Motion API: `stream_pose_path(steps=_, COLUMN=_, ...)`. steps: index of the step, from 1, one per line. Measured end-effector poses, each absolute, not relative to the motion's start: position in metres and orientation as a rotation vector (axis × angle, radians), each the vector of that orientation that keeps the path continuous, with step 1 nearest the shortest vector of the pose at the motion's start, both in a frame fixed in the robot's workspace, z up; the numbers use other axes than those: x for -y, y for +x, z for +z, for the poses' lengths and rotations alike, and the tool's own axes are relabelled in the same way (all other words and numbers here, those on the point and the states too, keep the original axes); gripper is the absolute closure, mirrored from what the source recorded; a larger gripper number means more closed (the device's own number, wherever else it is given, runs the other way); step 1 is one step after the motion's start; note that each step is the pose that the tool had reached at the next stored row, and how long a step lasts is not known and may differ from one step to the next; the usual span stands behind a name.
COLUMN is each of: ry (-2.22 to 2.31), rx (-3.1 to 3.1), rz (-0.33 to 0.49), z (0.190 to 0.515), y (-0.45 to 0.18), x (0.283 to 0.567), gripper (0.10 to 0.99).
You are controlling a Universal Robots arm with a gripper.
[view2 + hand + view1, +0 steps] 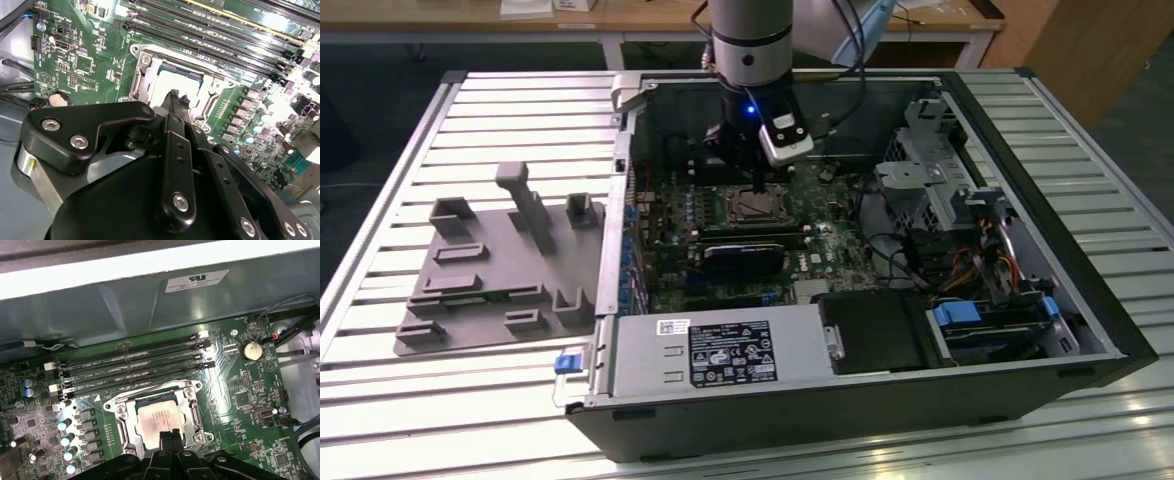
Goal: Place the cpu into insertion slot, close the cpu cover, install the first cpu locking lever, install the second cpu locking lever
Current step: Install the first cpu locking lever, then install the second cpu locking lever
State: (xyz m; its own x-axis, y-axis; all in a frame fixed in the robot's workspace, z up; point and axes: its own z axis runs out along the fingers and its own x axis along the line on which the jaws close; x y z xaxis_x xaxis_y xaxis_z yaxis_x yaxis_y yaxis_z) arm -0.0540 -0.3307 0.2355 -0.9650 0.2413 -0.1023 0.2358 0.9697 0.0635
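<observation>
The cpu [157, 416] [176, 80], a silvery square chip, lies in the insertion slot [754, 207] on the green board inside the open computer case. The cpu cover [125, 426] [142, 82], a silver frame, lies flat around the chip. My gripper [169, 437] [176, 99] [762, 185] hangs straight above the socket. Its two black fingers are pressed together and shut with nothing between them. Their tips are at the edge of the chip nearest the wrist, and whether they touch it I cannot tell. A thin wire lever [150, 389] runs along the socket's side next to the memory slots.
Several memory slots [130, 367] run beside the socket. A black heatsink block [744, 255] sits just in front of it. The case walls [630, 150], drive cage [921, 180] and cables [907, 260] close it in. A grey fixture tray [494, 270] lies on the exterior view's left.
</observation>
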Motion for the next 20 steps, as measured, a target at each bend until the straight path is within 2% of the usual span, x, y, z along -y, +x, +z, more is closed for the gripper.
stream_pose_path(steps=20, ry=0.366, rx=-3.009, rz=0.078, z=0.2356, y=-0.0540, x=0.3399, gripper=0.984)
